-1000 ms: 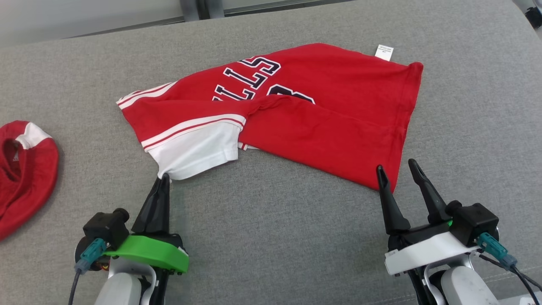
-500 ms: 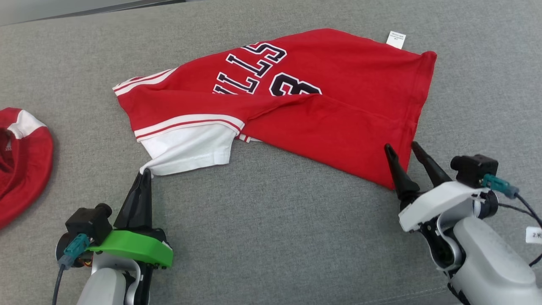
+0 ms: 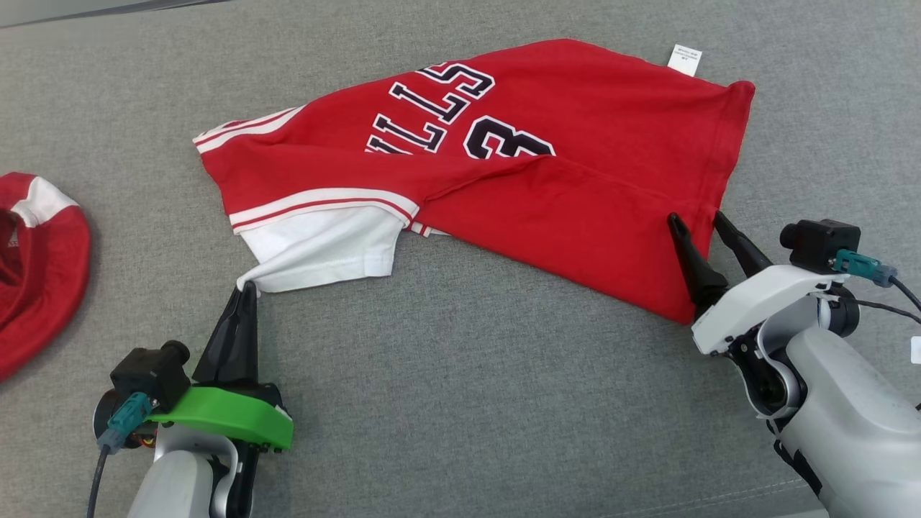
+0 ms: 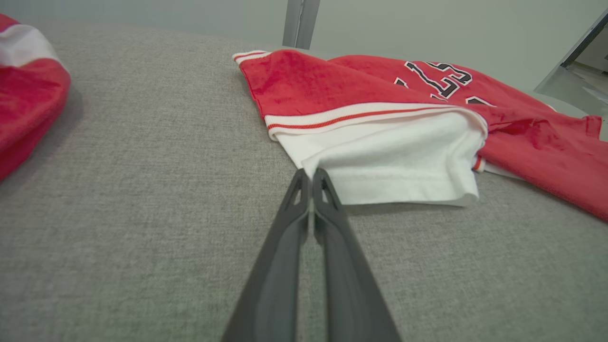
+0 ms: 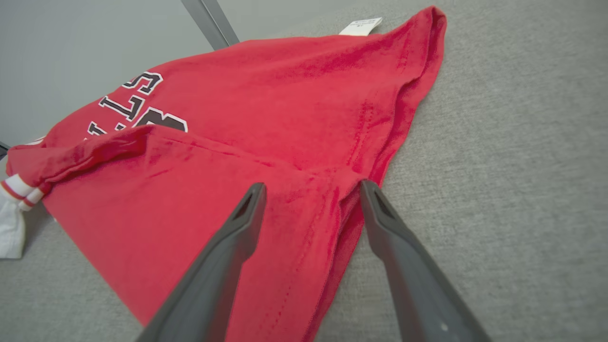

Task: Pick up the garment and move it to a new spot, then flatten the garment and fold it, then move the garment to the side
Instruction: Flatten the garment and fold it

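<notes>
Jaws of the left gripper (image 3: 248,289) are pressed together, pinching the near corner of the white sleeve (image 3: 324,248) of the garment (image 3: 575,180). Jaws of the right gripper (image 3: 694,217) stand well apart, straddling the garment's side hem near its nearest red corner, one finger over the cloth, the other just past the edge. The garment, a red jersey with dark lettering, lies spread on the grey cushion (image 3: 460,403), a white label (image 3: 685,59) at its far corner. Well to the garment's left lies another red and white cloth (image 3: 36,273).
</notes>
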